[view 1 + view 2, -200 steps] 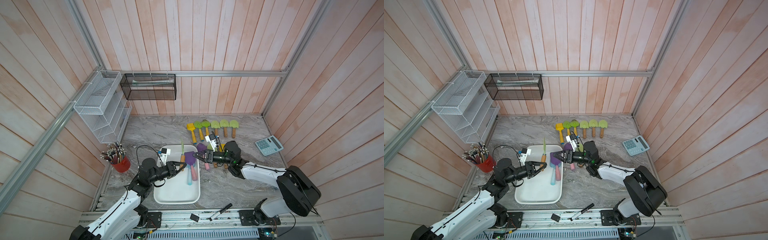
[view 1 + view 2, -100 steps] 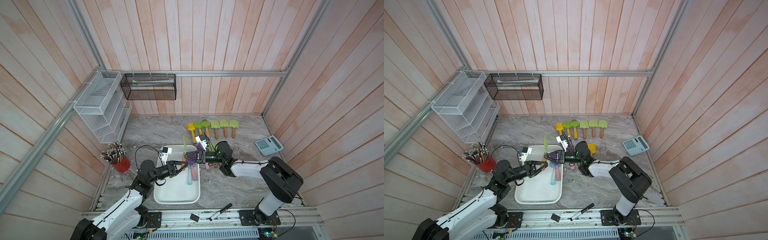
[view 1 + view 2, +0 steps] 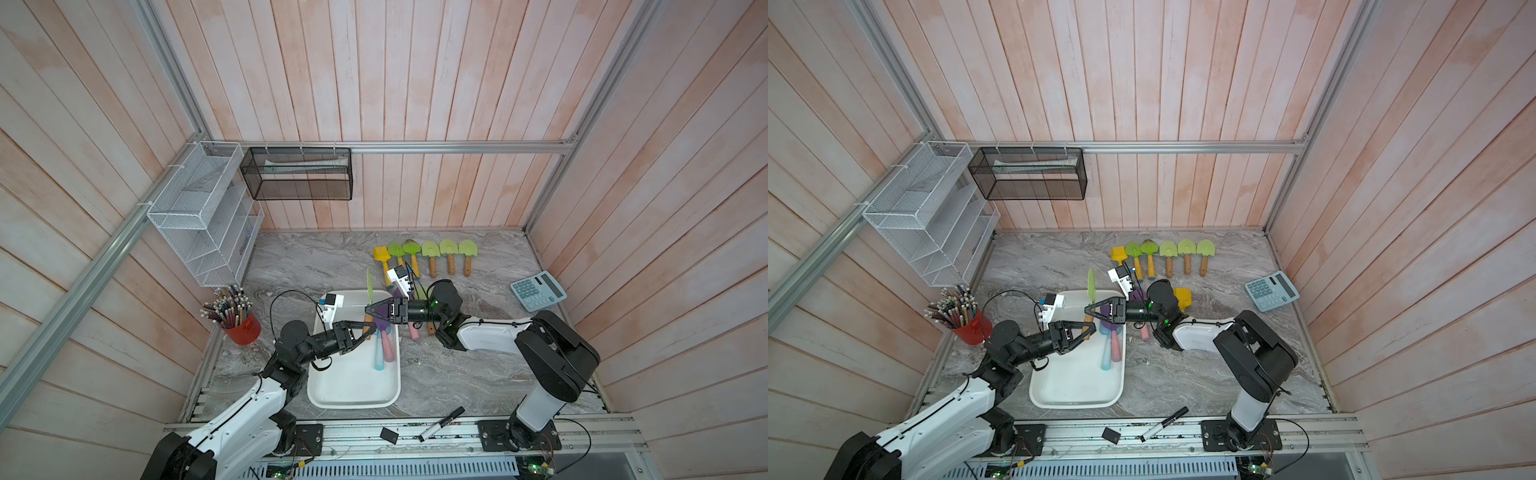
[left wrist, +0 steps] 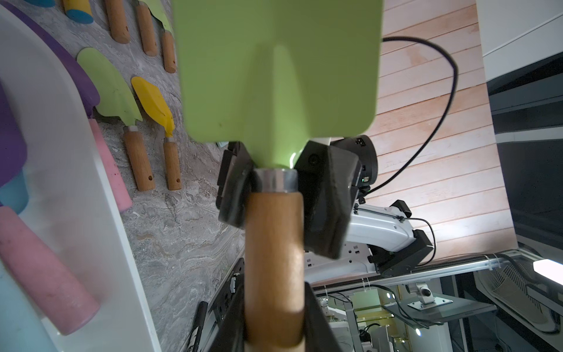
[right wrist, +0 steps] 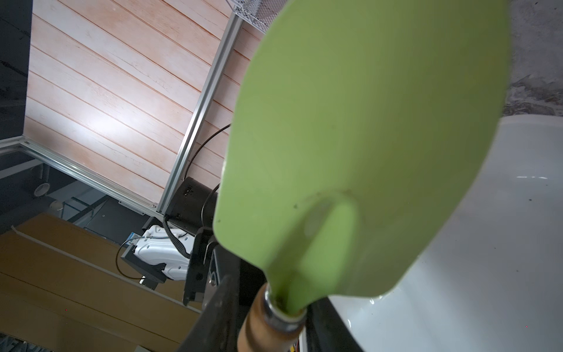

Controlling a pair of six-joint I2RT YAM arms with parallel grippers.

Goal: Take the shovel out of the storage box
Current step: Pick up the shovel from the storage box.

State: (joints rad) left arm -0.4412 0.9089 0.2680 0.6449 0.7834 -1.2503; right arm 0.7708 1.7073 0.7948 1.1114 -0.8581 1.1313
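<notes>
Your shovel (image 3: 369, 291), with its flat green blade, metal collar and round wooden handle, is held in the air over the far end of the storage box (image 3: 353, 405), a shallow white plastic tub with rounded corners. The blade points up and shows edge-on in both top views.

Your left gripper (image 3: 369, 330) is clamped tight on the wooden handle, below the collar. Your right gripper (image 3: 1087, 309) reaches in from the opposite side. In the left wrist view its two black fingers (image 4: 234, 186) sit narrow on either side of the collar, close to it. You cannot tell whether they are actually pinching it.

Inside the box, along the side nearer the right arm, lie a purple-bladed shovel with a pink handle (image 3: 387, 345) and a light blue handle (image 3: 378, 357) beside it.

On the grey marble tabletop (image 3: 316, 262), a row of green and yellow shovels (image 3: 432, 257) lies by the back wall. A light blue calculator (image 3: 538, 291) sits well apart to the right, and a red cup of pencils (image 3: 243, 328) stands left of the box.
</notes>
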